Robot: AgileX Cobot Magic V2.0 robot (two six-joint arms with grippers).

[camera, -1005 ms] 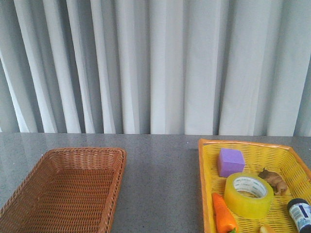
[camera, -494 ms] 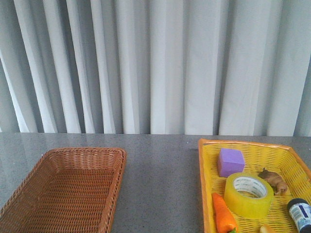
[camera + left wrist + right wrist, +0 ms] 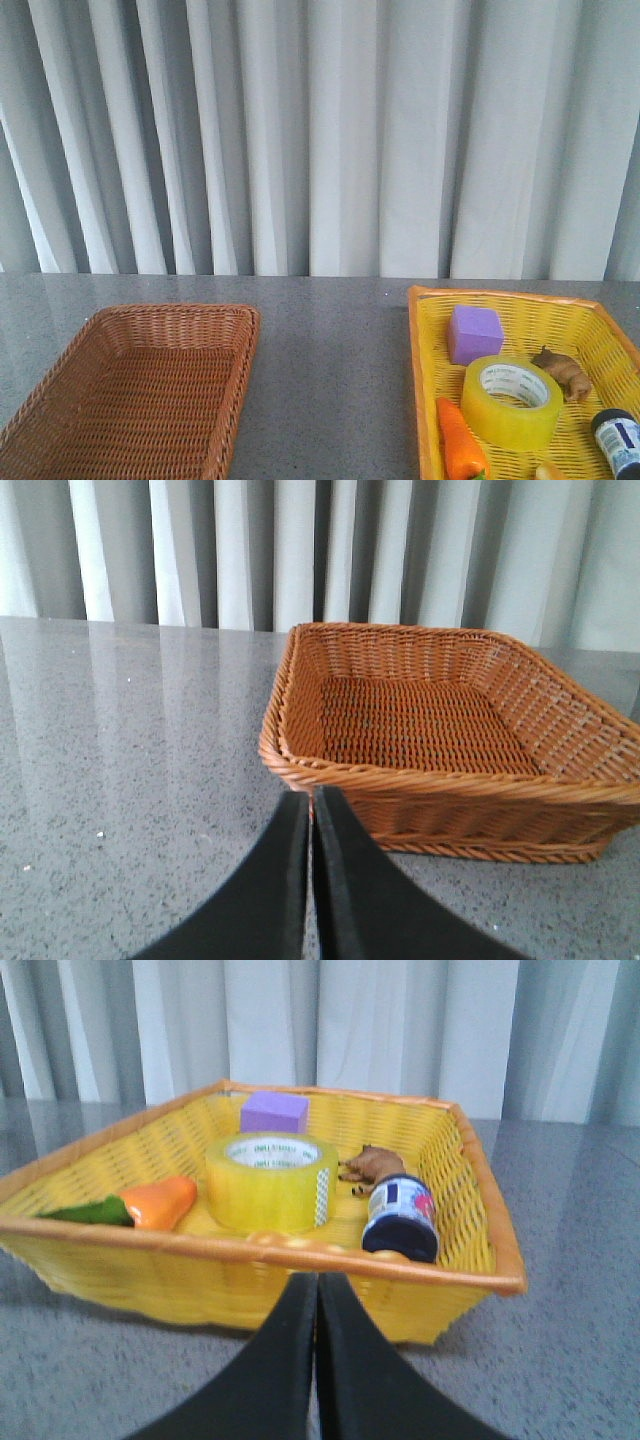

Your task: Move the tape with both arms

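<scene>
The tape (image 3: 513, 402), a wide yellow translucent roll with a white printed core, lies flat in the yellow basket (image 3: 420, 345) on the right; it also shows in the right wrist view (image 3: 270, 1181). My right gripper (image 3: 317, 1282) is shut and empty, just before the yellow basket's near rim (image 3: 250, 1243). My left gripper (image 3: 310, 798) is shut and empty, at the near corner of the empty brown wicker basket (image 3: 440, 780). Neither arm shows in the front view.
The yellow basket also holds a purple cube (image 3: 473, 334), an orange carrot toy (image 3: 460, 440), a small brown animal figure (image 3: 562, 372) and a dark blue jar (image 3: 618, 440). The brown wicker basket (image 3: 70, 370) sits on the left of the grey table. Curtains hang behind.
</scene>
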